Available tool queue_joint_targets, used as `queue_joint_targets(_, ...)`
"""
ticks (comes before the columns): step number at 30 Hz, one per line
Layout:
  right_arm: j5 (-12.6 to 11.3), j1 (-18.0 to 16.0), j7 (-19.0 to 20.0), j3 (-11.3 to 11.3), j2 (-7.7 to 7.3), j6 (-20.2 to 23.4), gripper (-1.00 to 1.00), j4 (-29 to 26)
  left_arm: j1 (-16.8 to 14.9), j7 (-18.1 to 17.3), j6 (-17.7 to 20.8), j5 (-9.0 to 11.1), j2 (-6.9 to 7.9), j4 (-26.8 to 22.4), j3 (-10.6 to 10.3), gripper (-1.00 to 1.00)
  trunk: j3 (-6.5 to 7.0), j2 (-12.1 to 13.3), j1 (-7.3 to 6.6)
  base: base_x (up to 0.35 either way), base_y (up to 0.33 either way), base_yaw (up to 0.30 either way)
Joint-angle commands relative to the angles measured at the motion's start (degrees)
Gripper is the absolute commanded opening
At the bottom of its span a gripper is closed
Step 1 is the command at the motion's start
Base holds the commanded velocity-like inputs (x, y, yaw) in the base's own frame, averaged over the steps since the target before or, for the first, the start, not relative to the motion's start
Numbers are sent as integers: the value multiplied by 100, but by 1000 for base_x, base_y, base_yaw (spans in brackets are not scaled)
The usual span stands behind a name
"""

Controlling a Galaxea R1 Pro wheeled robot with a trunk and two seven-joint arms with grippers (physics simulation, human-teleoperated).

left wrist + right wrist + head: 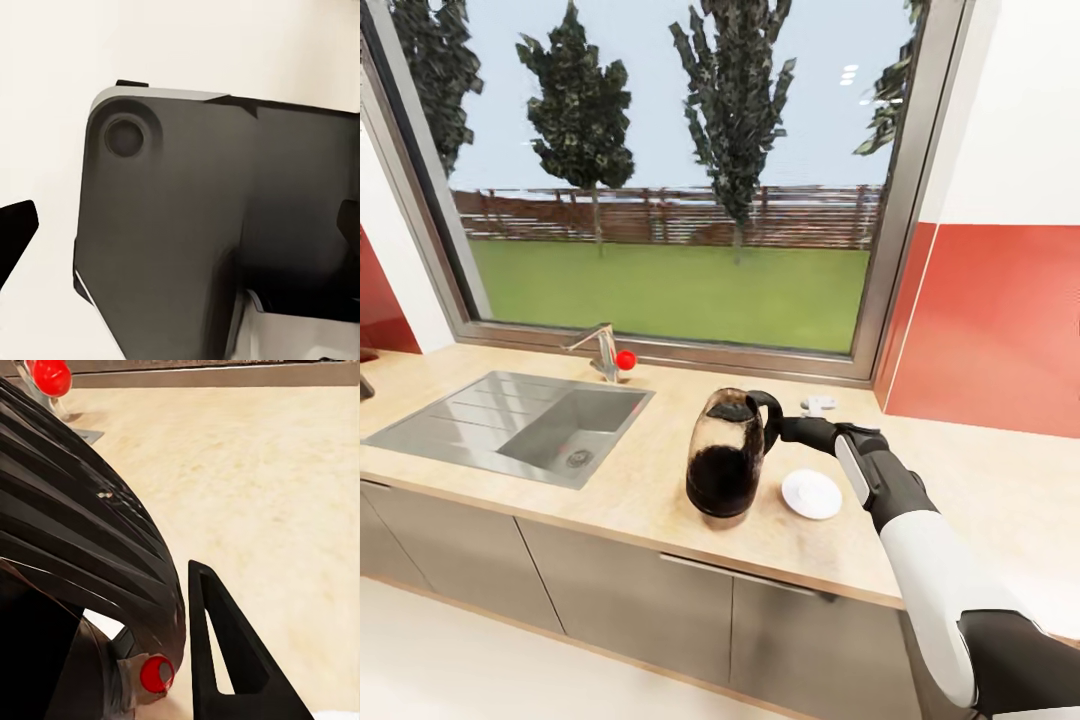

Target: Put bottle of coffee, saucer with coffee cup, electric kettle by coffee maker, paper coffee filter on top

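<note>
Kettle (725, 457) upright on the beige countertop (650, 480), between the sink (520, 425) at left and the white saucer (812, 494) just to its right. Dark glass body, black handle (768, 415) on its right side toward the arm. Right gripper (772, 425) reaching in from the right at that handle, with the black and white forearm (920, 540) stretching back to the near right corner. From the right wrist camera: ribbed black kettle surface (82, 532) close against the lens, a small red button (156, 673) low on it, and one black finger (225, 652) standing just beside the kettle wall with bare counter beyond; looks clamped on the handle, though the second finger stays hidden, so cannot tell for sure. Faucet (600, 350) with a red knob (625, 360) at the far edge of the sink, under the wide window (680, 180); same red knob (51, 375) at the far end of the counter in the right wrist picture. Small white fitting (818, 405) on the counter, far of the saucer, near the window frame. Red wall panel (1000, 320) at right, grey cabinet fronts (620, 600) below the counter edge. Left wrist camera: a dark grey robot part (210, 225) with a round boss against a pale background, black fingertip (15, 225) at one edge and another black tip (349, 225) at the opposite edge, well apart from each other, so left gripper (182, 225) spread.
</note>
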Motion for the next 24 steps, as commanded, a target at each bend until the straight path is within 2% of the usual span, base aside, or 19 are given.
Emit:
queue_joint_targets(1,-71,-4,-10,-5,4,46,-100,-5,1,-4,-12,17,-6,-8,36,100,21,36,-21,0,0,0)
queue_joint_targets(7,-70,-4,-10,-5,9,46,-100,0,1,-5,-9,22,-11,-12,36,100,77,36,-21,0,0,29)
queue_joint_targets(12,-70,-4,-10,-5,2,46,-100,0,1,-5,-8,25,-20,-12,36,100,115,36,-21,3,6,181)
queue_joint_targets(24,-70,-4,-10,-5,7,46,-100,0,1,-7,-9,18,-29,-12,30,100,172,36,-21,85,277,264)
